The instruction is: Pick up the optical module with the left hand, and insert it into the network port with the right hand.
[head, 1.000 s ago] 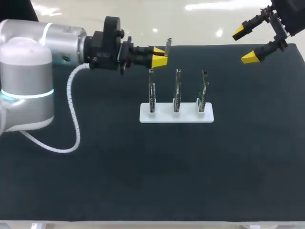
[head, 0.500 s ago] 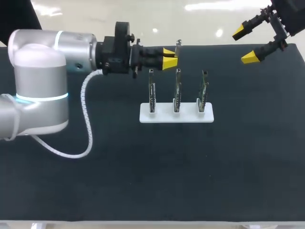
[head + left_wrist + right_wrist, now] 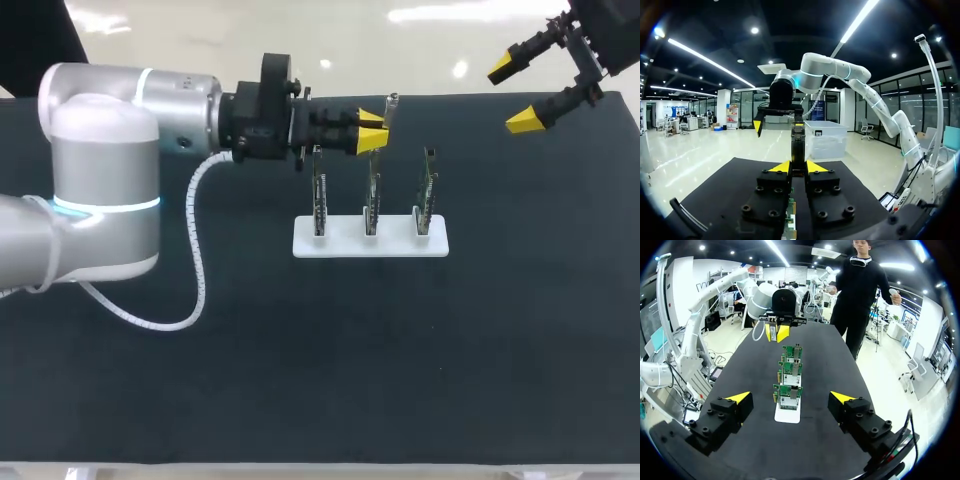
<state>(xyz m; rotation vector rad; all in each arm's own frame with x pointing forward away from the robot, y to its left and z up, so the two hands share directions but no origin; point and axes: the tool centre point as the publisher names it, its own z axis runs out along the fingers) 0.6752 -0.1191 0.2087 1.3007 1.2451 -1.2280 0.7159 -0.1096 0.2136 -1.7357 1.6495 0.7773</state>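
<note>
The module (image 3: 391, 104) is up in the air. It is a thin metal stick, and it pokes out past the tips of the left gripper (image 3: 371, 131). The left gripper's two yellow fingers are pressed on it from both sides, so it is held tight. In the left wrist view the module (image 3: 798, 142) stands straight out from between the fingers.

Just beside the module, and lower, are three green boards (image 3: 372, 190). They stand in a row in a white stand (image 3: 340, 243) on the dark table (image 3: 300, 380). The module does not touch them. I think the ports are the small silver boxes on the boards, but they are too small to be sure.

The right gripper (image 3: 515, 95) is well apart, at the far corner of the table. Its fingers are wide apart and hold nothing.

So the pick-up looks done. I think the next step is to bring the two grippers together. The right one must close on the free end of the module before the left one lets go. Then it must line the module up with a port and push it in straight.
</note>
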